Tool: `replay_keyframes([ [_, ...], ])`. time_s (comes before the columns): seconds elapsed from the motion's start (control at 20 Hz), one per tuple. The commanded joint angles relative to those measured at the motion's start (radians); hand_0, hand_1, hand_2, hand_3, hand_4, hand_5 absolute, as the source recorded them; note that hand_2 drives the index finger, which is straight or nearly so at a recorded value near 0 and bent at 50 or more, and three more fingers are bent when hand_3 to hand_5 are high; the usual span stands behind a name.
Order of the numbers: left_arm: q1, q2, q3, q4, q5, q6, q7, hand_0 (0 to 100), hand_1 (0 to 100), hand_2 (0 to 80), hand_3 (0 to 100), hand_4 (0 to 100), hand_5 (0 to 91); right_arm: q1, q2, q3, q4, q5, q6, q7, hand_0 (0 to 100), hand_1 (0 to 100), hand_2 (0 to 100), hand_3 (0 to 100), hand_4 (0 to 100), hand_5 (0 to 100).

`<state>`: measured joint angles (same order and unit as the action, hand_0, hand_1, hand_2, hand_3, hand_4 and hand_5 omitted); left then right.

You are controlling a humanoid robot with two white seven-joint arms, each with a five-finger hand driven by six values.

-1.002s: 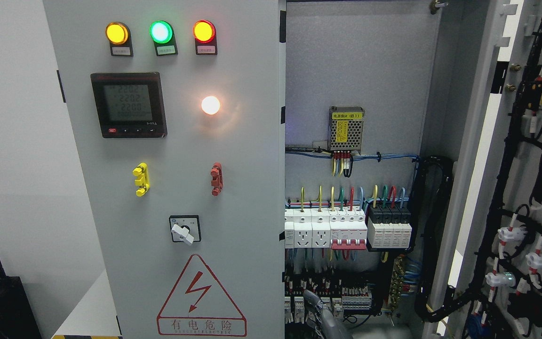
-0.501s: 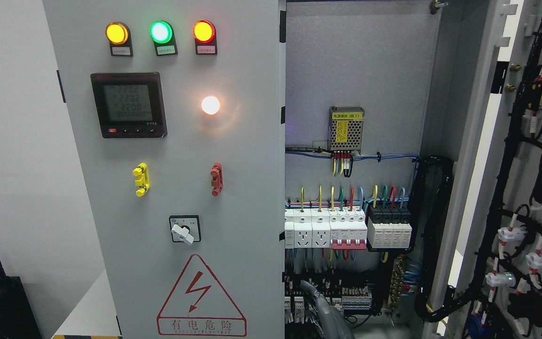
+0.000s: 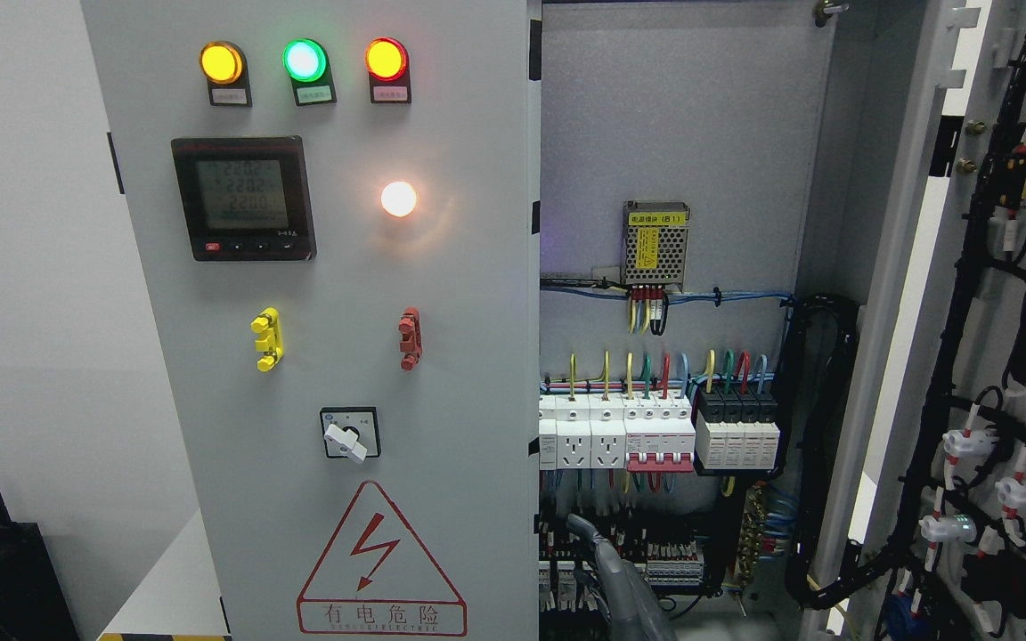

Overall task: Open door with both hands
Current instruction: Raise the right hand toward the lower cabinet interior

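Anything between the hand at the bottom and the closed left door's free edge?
Nothing visible. The right hand sits low in the open bay, just right of the left door, with only the terminal rows behind it. The right door stands swung open, clear of that path.

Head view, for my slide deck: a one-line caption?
Robot hand rises beside the closed left door; right door open.
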<state>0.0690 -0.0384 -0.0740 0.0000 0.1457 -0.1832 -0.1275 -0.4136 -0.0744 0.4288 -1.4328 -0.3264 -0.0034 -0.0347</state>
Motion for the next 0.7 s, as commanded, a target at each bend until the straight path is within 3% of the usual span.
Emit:
replay_keyframes([
  [0.0,0.0,0.0,0.0,-0.011,0.0,0.001,0.0,0,0,0.0,0,3,0.0,-0.019,-0.004,0.011,0.018,-0.011,0.002,0.001,0,0,0,0,0,0],
  [0.65,0.0,0.0,0.0,-0.011,0.0,0.001,0.0,0,0,0.0,0,3,0.0,-0.057,-0.01,0.05,0.02,-0.051,0.003,0.004,0,0,0,0,0,0],
])
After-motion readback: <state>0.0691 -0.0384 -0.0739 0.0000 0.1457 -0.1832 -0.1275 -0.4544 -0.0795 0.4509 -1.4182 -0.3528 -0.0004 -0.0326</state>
